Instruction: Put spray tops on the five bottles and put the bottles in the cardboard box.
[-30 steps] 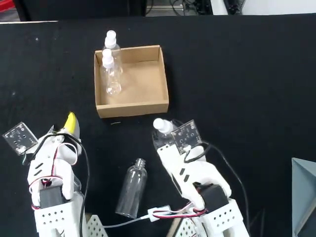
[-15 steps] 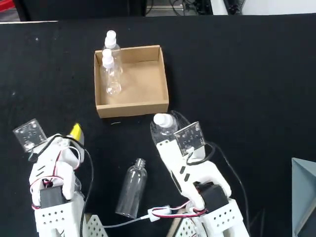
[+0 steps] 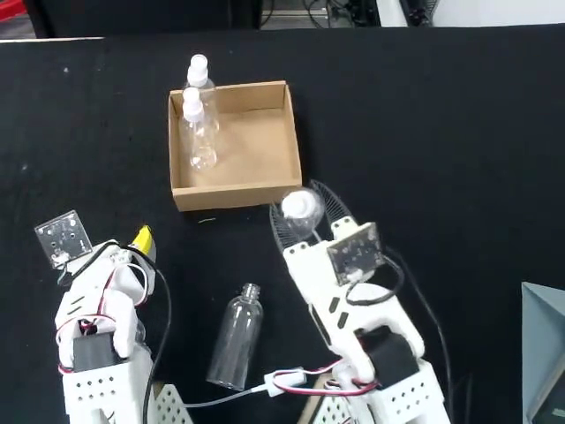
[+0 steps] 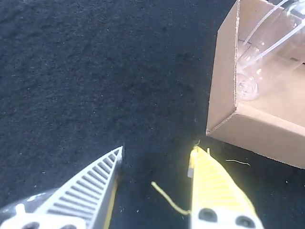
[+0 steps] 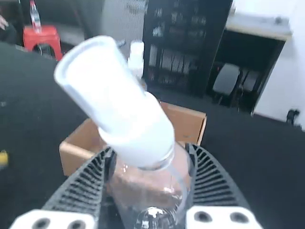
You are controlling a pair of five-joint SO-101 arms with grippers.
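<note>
With the right fingers [image 5: 217,174] clamped on the body of a capped spray bottle [image 3: 300,210], that one looks ready for the drop. It hangs tilted just off the near right corner of the cardboard box [image 3: 238,196], not over the opening yet. Left fingers [image 4: 212,191] are half open with nothing between them, low over the table [image 3: 424,132], near the box's near left corner.

Status as I read it:
- boxed bottle [image 3: 196,132]: top on, inside by the left wall. Done.
- rear bottle [image 3: 199,75]: top on, at the back left corner. Can't tell if it sits inside or just behind the back wall.
- held bottle: top on, needs boxing only.
- open bottle [image 3: 237,336]: lies on the table between the two arms, neck toward the box, no spray top. Needs a top, then boxing.

That's four bottles by my count against five in the task. One boxed for sure, maybe two, so under halfway.

Next call, my guess: the right arm carries forward and left over the opening before release. The right half of the box floor is free. Risk: the tilted bottle clips the front wall or tips out on release.
</note>
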